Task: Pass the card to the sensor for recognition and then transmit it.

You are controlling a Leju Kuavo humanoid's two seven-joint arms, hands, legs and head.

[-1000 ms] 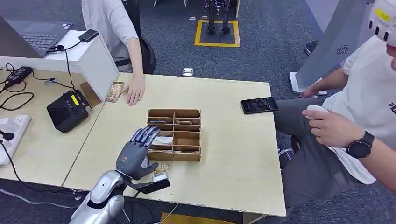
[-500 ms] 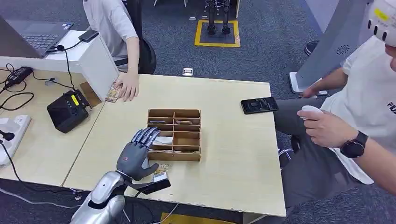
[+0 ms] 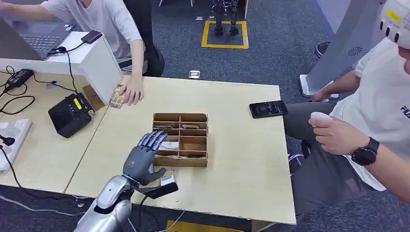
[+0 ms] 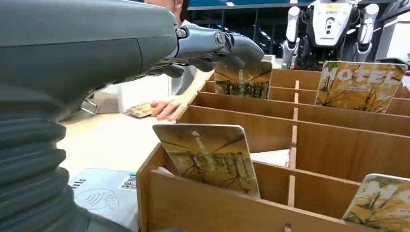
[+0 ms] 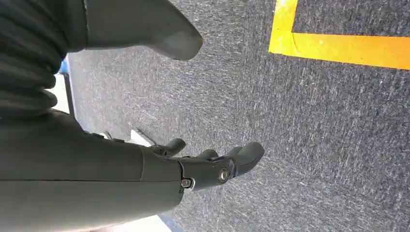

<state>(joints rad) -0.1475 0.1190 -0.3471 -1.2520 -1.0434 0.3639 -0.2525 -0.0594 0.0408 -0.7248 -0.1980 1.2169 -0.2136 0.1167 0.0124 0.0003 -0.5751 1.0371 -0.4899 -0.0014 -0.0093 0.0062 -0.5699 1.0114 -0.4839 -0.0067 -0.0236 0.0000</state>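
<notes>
Head view: left hand (image 3: 143,161) hovers, fingers extended and empty, over the left edge of the wooden card box (image 3: 181,139). Left wrist view: fingers (image 4: 212,46) spread above upright cards (image 4: 209,157); one card (image 4: 360,86) reads "MOTEL". Right wrist view: right hand (image 5: 193,166) loosely apart, empty, over grey carpet (image 5: 314,145).

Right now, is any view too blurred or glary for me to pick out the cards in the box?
Head view: evenly lit and sharp, but the cards in the wooden organizer box look tiny. Left wrist view: the left hand is a soft, close mass; the nearest card is crisp with slight sheen. Right wrist view: the right hand over carpet, no cards.
</notes>
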